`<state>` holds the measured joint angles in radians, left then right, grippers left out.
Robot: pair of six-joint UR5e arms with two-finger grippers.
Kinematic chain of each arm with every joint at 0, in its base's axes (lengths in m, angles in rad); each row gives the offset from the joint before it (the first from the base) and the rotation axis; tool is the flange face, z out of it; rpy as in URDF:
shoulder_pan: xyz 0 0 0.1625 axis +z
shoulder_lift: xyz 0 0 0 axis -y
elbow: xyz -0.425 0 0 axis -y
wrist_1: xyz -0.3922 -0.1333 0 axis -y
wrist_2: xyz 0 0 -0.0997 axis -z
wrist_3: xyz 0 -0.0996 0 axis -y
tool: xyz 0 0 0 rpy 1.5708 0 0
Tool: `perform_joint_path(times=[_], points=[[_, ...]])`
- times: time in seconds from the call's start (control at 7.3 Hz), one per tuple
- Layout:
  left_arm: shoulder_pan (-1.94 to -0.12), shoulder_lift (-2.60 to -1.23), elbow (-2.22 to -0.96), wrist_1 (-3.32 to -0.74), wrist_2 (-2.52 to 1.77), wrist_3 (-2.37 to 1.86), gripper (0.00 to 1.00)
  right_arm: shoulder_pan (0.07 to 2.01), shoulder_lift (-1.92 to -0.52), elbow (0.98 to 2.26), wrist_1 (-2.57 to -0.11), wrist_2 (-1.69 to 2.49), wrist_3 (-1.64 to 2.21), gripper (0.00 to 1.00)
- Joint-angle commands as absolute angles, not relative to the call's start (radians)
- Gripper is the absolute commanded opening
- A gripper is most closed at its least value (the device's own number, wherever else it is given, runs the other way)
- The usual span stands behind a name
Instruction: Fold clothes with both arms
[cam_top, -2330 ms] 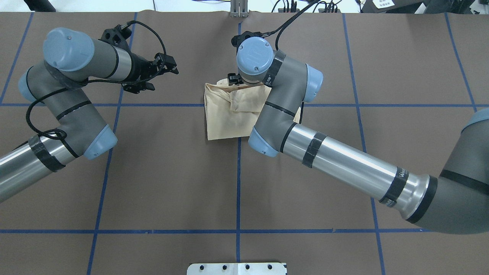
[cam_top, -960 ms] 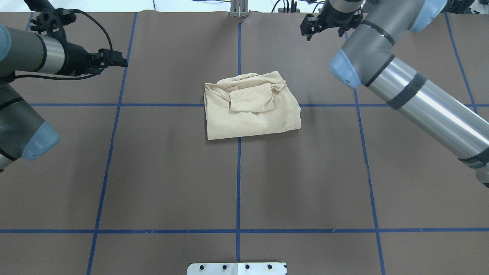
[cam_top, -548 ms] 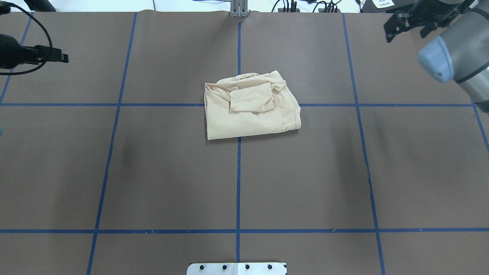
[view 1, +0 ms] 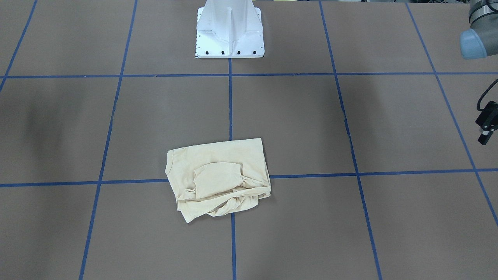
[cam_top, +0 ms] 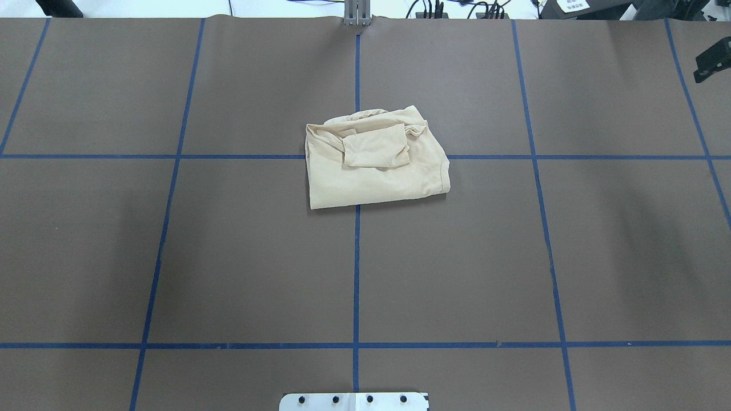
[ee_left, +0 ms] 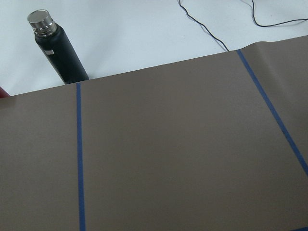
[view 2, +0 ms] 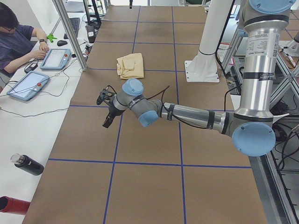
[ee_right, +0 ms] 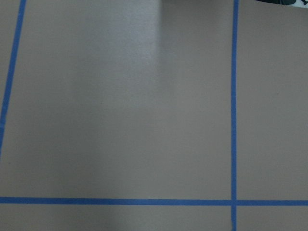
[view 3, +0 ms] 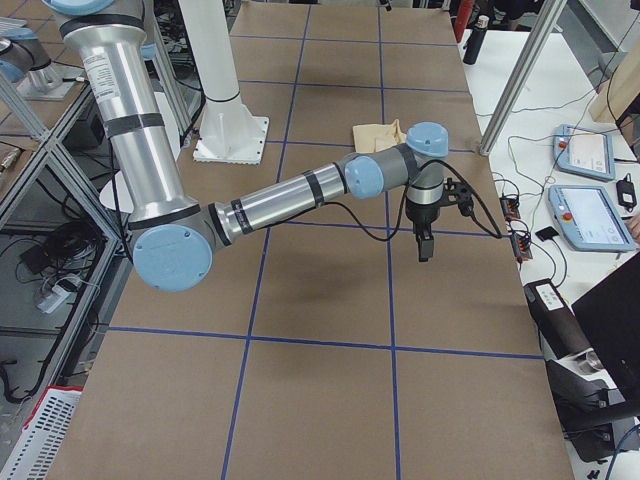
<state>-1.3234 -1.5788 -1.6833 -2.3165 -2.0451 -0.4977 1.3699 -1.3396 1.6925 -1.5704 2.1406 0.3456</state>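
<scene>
- You see the shirt (cam_top: 377,171) in plain pale cream-yellow.
- Your table (cam_top: 228,257) is matte brown, crossed by a grid of blue tape lines (cam_top: 356,274).
- The left arm (view 2: 187,114) and right arm (view 3: 285,198) are grey and silver, with light blue joint caps and black bands.
- The pedestal (view 1: 229,27) is white.
- Your bottle (ee_left: 60,50) is dark, nearly black, with a silver cap.

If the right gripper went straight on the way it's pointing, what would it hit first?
The right gripper points about straight down, so it would most likely meet the bare table first, near a tape crossing. The shirt lies well off that line.
</scene>
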Motion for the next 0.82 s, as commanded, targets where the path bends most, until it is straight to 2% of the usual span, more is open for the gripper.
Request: perform_joint_path(times=[0.0, 0.41, 0.69], points=[[-1.342, -1.562, -1.605, -2.329, -2.057, -0.483, 0.99, 1.410, -1.426, 1.668, -1.494, 2.164, 0.341, 1.00], [-1.393, -1.500, -1.594, -2.278, -2.126, -0.381, 0.99, 1.526, -1.422, 1.543, -1.515, 2.219, 0.152, 1.00], [-1.480, -1.499, -1.647, -2.094, -2.126, -0.173, 0.99, 1.595, -1.428, 1.430, -1.531, 2.302, -0.028, 1.00]])
